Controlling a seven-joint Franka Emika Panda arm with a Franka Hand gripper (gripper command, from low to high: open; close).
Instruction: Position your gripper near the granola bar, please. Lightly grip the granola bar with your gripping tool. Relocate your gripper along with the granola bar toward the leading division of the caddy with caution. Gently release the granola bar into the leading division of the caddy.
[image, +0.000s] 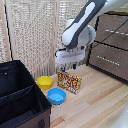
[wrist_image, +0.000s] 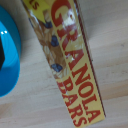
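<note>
My gripper (image: 69, 65) hangs just above the granola bar box (image: 69, 81); it stands wide open. The box stands on edge on the worktop (image: 95, 102), the blue bowl (image: 56, 96) at its seven o'clock. An off-centre descent could topple it toward that bowl.

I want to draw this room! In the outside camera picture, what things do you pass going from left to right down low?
Black caddy → yellow bowl → blue bowl → granola bar → wooden drawer cabinet.
</note>
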